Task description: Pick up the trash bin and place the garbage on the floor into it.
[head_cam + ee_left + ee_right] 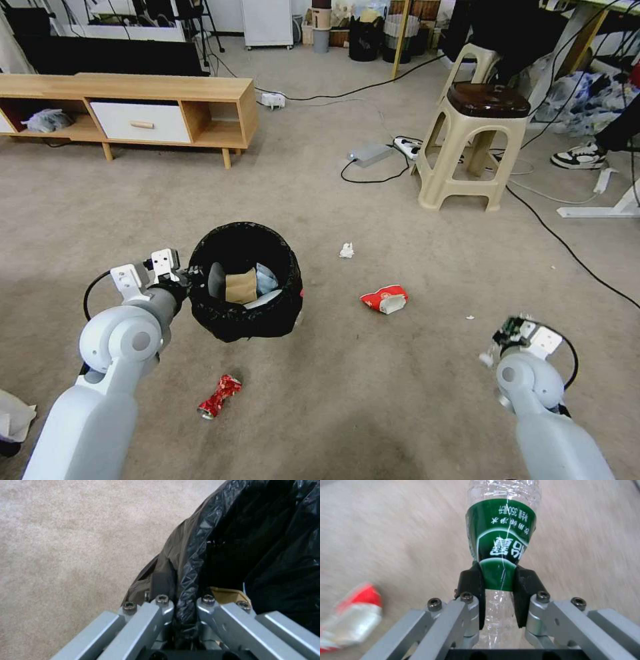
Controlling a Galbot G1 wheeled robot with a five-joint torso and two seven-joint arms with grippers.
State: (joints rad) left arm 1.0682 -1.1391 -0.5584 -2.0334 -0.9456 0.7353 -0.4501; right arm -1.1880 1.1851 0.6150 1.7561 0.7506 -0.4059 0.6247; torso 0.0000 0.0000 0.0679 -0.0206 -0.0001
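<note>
Already the task looks partly done, judging by how things lie. The trash bin (244, 283) is held just left of centre, near the robot, seemingly lifted off the floor (373, 400), and inside it sit a brown paper bag (241, 287) and some pale pieces beside it. Three pieces of garbage lie loose on the carpet: a crushed red can (219, 397) near the robot and below the bin, a red-and-white wrapper (385, 299) to the right of the bin, and a white paper wad (347, 251) farther off, between the bin and the beige stool (470, 143). A fourth piece, a green-labelled bottle (501, 540), is in the right arm's hold and has not yet reached the bin.

The left gripper (185, 605) is at the bin's left rim, its jaws pinched nearly together on the folded black bag and the rim under it, one finger outside the wall and one inside.

The right gripper (500, 597) hangs low at the near right, well apart from the bin. Its jaws stand narrowly apart, clamped on the lower edge of the bottle's label, the clear crumpled body pointing away from the wrist above the carpet, with the wrapper lying off to one side.
</note>
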